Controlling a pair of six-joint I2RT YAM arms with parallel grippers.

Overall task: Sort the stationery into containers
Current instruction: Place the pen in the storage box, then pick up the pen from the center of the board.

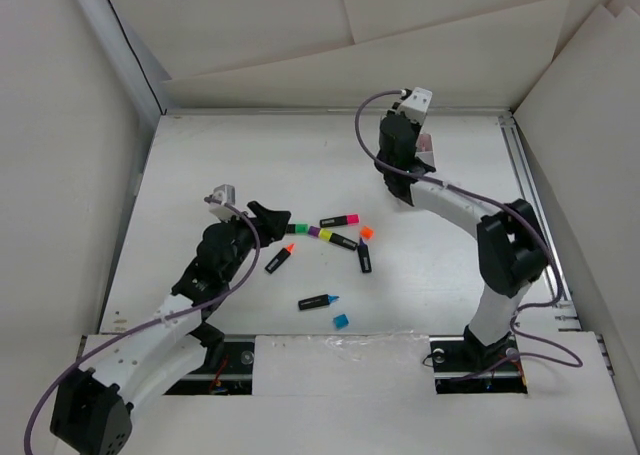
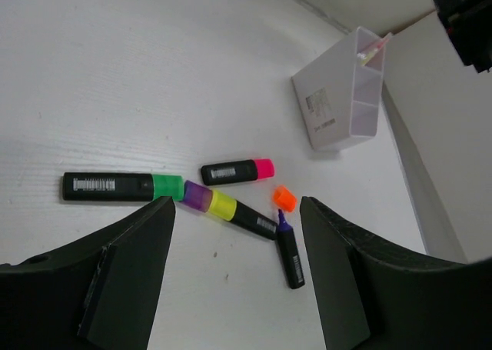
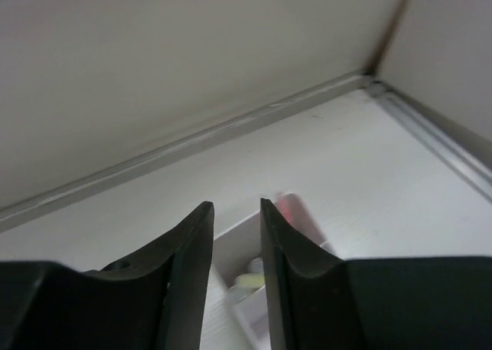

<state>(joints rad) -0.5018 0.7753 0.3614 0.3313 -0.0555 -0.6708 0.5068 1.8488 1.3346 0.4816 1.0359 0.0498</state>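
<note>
Stationery lies mid-table: a green-capped highlighter (image 2: 123, 187), a yellow-and-purple one (image 2: 231, 210), a pink-capped one (image 2: 237, 171), a loose orange cap (image 2: 284, 198) and an uncapped purple marker (image 2: 290, 256). Nearer the arms are an orange-tipped marker (image 1: 279, 259), a blue marker (image 1: 318, 301) and a blue cap (image 1: 341, 320). My left gripper (image 2: 237, 204) hangs open above the cluster, holding nothing. The white container (image 2: 342, 96) stands at the back right. My right gripper (image 3: 234, 208) is open directly over the container (image 3: 238, 242), nothing between its fingers; a yellow piece (image 3: 250, 279) and a pink one (image 3: 292, 211) show inside.
White walls enclose the table on the left, back and right, with a metal rail (image 1: 530, 195) along the right edge. The container (image 1: 425, 153) sits close to the back wall. The arm bases stand at the near edge.
</note>
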